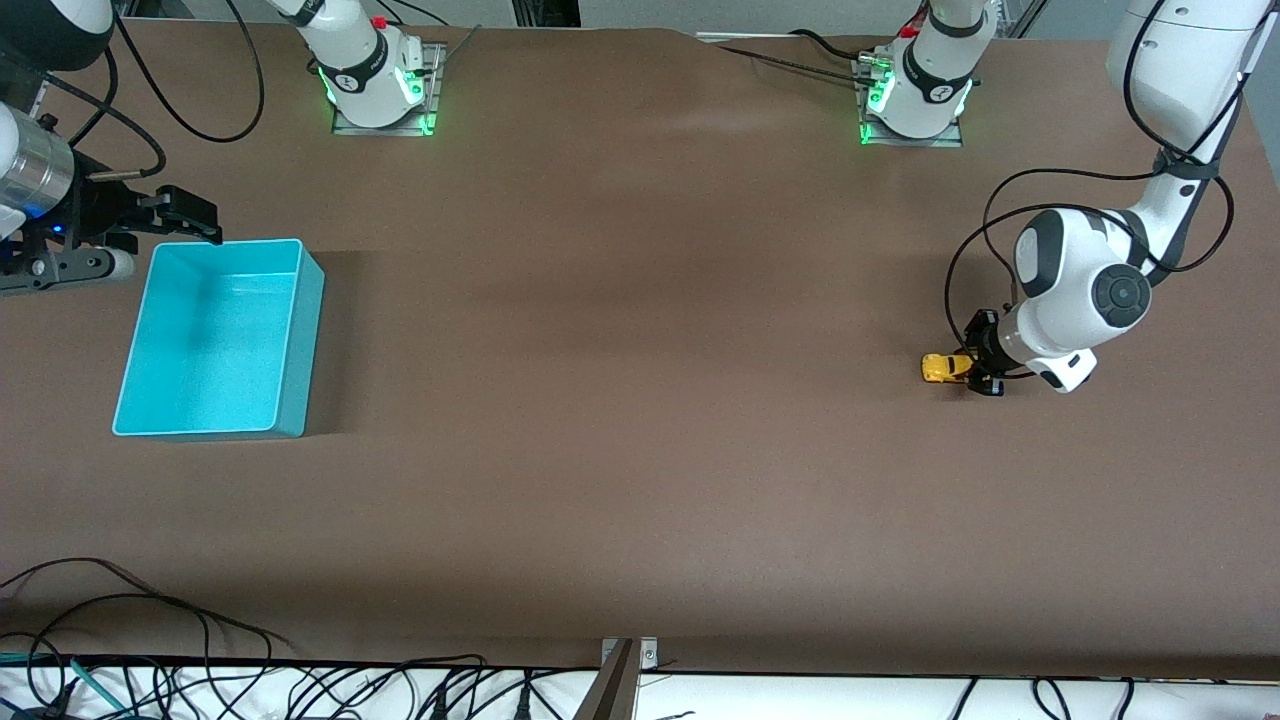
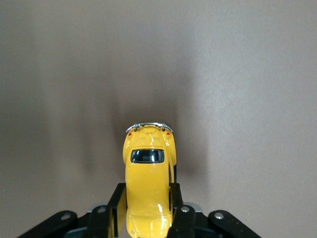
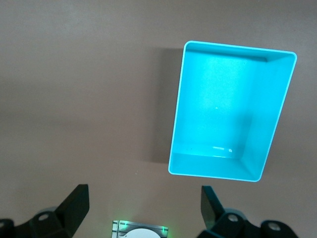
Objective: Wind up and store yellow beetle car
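The yellow beetle car [image 1: 944, 367] rests on the brown table toward the left arm's end. My left gripper [image 1: 978, 362] is low at the table and shut on one end of the car, a finger pressed against each side. In the left wrist view the car [image 2: 147, 163] pokes out from between the black fingers [image 2: 118, 198], with its chrome bumper pointing away from the gripper [image 2: 147, 194]. The turquoise bin [image 1: 220, 340] stands empty toward the right arm's end. My right gripper [image 1: 195, 222] waits open and empty in the air by the bin's corner, and its wrist view shows the gripper [image 3: 143, 203] and the bin [image 3: 223, 119].
The robot bases [image 1: 380, 85] stand along the table's edge farthest from the front camera. Cables [image 1: 150, 620] lie along the edge nearest the camera. Bare brown table [image 1: 640, 350] lies between the car and the bin.
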### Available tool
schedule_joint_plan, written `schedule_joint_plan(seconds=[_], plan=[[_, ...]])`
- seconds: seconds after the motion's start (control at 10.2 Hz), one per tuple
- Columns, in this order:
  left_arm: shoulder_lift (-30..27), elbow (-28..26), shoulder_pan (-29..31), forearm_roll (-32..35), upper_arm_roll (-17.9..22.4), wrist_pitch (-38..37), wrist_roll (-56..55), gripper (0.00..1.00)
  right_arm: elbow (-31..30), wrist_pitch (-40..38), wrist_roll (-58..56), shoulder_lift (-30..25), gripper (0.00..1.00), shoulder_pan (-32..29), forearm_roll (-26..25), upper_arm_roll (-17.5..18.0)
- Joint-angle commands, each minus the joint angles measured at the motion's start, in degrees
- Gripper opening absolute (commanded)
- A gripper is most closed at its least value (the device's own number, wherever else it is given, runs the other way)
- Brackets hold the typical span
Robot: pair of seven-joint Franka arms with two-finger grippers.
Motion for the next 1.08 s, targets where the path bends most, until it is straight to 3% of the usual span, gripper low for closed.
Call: schedule_joint_plan(seconds=[0.0,0.88,0.98], plan=[[5.49,0.64,2.35,2.56,1.04,2.85,5.01,0.0,0.54,-0.93,-0.67,-0.1,1.0,-0.19,0.19,0.0],[4.62,0.73,4.91,4.67,1.84,2.15,8.72,0.02,0.45,-0.93,-0.67,-0.1,1.0,-0.19,0.19,0.0],[3.75,0.81,4.91,4.67,1.75,2.15,8.54,0.42,0.54,-0.93,-0.67,-0.1,1.0,-0.19,0.19,-0.09]])
